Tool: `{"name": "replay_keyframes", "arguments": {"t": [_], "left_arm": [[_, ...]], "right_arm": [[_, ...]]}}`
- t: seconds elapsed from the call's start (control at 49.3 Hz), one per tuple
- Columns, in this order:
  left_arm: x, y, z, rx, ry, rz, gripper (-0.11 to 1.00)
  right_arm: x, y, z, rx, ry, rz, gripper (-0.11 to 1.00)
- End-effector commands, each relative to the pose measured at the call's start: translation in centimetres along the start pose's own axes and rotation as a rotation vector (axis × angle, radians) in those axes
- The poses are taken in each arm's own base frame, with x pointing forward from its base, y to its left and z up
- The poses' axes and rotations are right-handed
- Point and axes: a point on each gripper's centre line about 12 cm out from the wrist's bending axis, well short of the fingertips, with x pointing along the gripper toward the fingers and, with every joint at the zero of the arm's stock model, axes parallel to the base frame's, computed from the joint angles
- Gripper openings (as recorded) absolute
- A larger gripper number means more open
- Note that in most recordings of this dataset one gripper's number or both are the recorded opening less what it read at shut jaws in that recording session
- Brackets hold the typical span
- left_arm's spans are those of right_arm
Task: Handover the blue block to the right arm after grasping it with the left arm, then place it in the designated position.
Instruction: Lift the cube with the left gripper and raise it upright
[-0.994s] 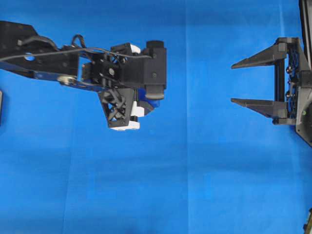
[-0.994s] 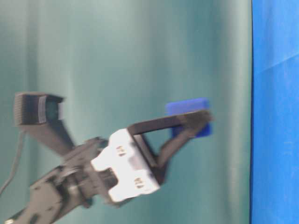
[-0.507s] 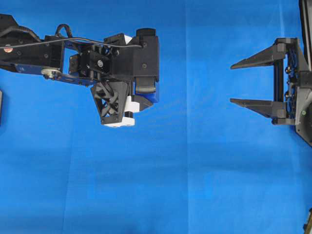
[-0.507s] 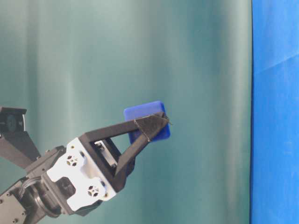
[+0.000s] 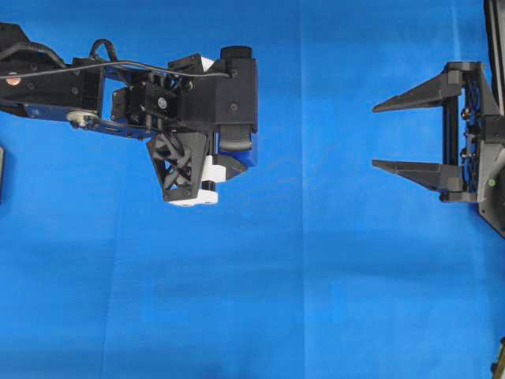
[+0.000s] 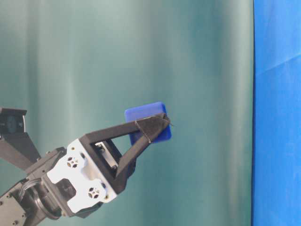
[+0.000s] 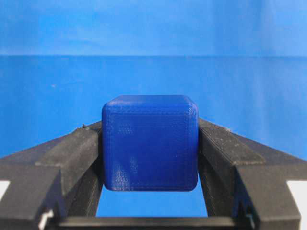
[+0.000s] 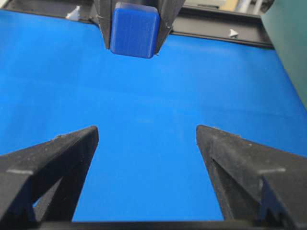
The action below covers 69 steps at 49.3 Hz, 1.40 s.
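Observation:
The blue block (image 7: 149, 143) is a small dark-blue cube clamped between the two black fingers of my left gripper (image 7: 149, 158). The left arm, with white brackets (image 6: 80, 176), holds it in the air above the blue cloth (image 5: 276, 276), as the table-level view shows the block (image 6: 140, 113). In the overhead view the left gripper (image 5: 235, 164) is at upper left and the block is mostly hidden under it. My right gripper (image 5: 377, 135) is open and empty at the right edge, its fingers pointing left toward the block (image 8: 134, 29), well apart from it.
The blue cloth covers the whole table. A black frame (image 8: 216, 26) runs along the far table edge in the right wrist view. A dark object (image 5: 1, 174) sits at the left edge. A teal backdrop (image 6: 141, 47) stands behind the table.
Since a second ago the left gripper moved left and up in the overhead view and tilted, carrying the block. It has held still for the last half second. The right gripper has not moved.

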Motion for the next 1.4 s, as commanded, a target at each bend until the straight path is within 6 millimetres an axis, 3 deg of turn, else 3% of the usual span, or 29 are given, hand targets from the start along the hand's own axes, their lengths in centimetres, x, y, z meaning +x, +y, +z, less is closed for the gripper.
{"name": "replay_keyframes", "arguments": {"t": [0.0, 0.588, 0.771, 1.38], "left_arm": [[-1.7, 0.0, 1.3, 0.000, -0.058, 0.000, 0.48], [-1.9, 0.0, 1.4, 0.003, -0.097, 0.000, 0.48], [-2.9, 0.0, 1.5, 0.000, -0.207, 0.001, 0.48], [-6.6, -0.4, -1.4, 0.013, -0.707, -0.007, 0.48]], "right_arm": [[0.3, 0.0, 0.8, 0.005, -0.023, -0.002, 0.94], [0.3, 0.0, 0.8, 0.002, -0.023, -0.001, 0.94], [0.2, 0.0, 0.9, 0.002, -0.028, -0.001, 0.94], [0.2, 0.1, 1.9, -0.024, -0.094, 0.003, 0.94]]}}
